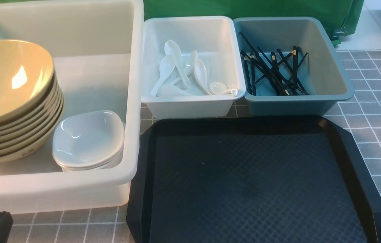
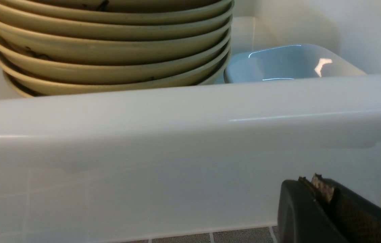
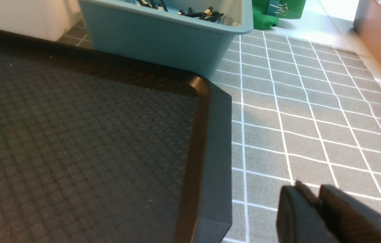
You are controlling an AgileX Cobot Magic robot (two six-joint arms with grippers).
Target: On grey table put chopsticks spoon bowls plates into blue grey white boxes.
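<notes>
The bowls point(image 1: 9, 98) sit nested in one stack inside the large white tub point(image 1: 133, 101), with the plates point(image 1: 89, 140) stacked just beside them; nesting saves floor space in the tub. The spoons point(image 1: 183, 72) lie loose in the small white bin point(image 1: 194, 104). The chopsticks point(image 1: 275, 72) lie crossed in the blue-grey bin point(image 1: 298, 103). Each kind is in a container, so sorting appears complete. The black tray point(image 1: 254, 182) carries nothing. The left gripper point(image 2: 322, 195) hovers above the grey table point(image 1: 376, 111), outside the tub wall, jaws closed on nothing. The right gripper point(image 3: 315, 199) hovers beside the tray corner, jaws barely parted, holding nothing.
</notes>
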